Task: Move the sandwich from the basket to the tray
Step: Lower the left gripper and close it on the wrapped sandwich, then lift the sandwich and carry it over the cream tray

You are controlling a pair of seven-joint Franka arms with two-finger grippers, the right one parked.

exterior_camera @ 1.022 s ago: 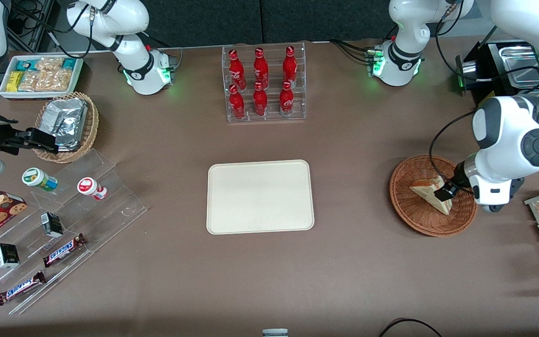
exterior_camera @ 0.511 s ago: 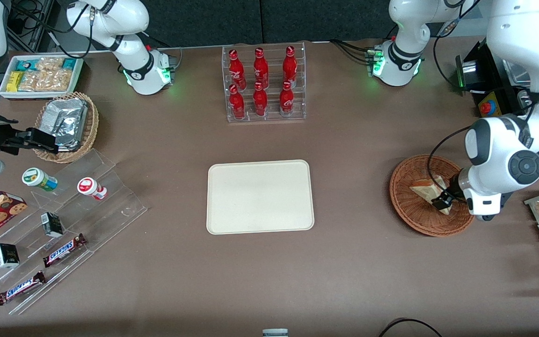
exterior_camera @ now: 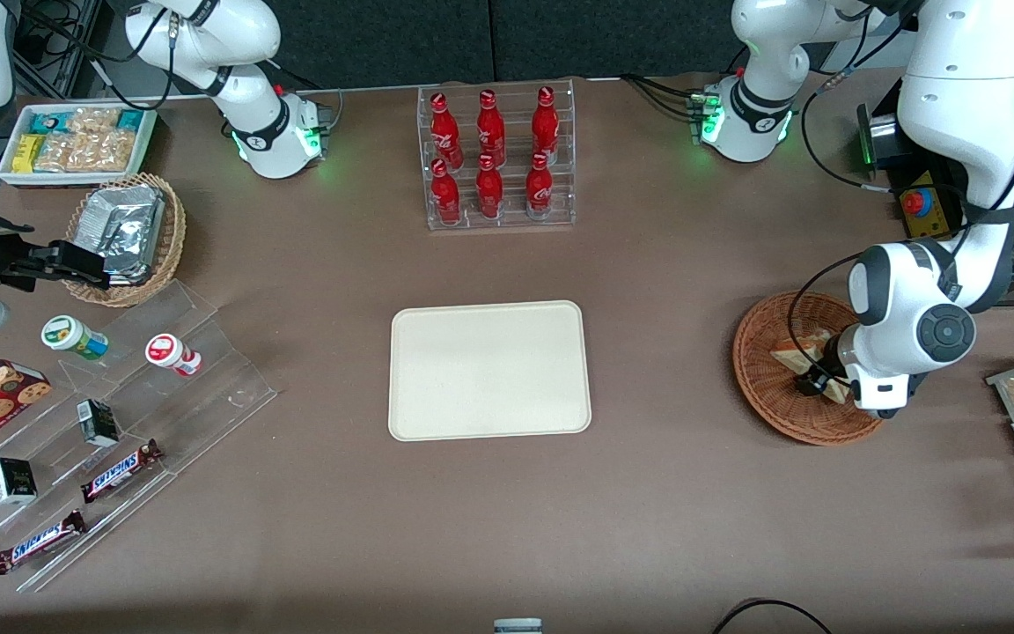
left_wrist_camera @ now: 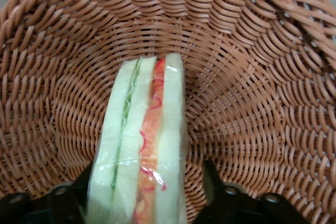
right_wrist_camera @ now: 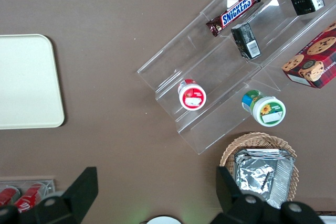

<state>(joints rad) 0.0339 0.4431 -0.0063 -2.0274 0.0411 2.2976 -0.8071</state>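
Straddling the sandwich (left_wrist_camera: pixel 139 145) inside the reddish wicker basket (left_wrist_camera: pixel 247 103), your left gripper (left_wrist_camera: pixel 144 195) has one finger on each side, jaws spread; contact is unclear. Its fingertips are cut off. The cream tray (exterior_camera: pixel 489 370) lies well apart from the basket.

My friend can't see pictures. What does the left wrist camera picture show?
A wrapped sandwich with green and orange filling stands on edge in a reddish-brown wicker basket. The robot's pincer straddles it, one black finger on each side.
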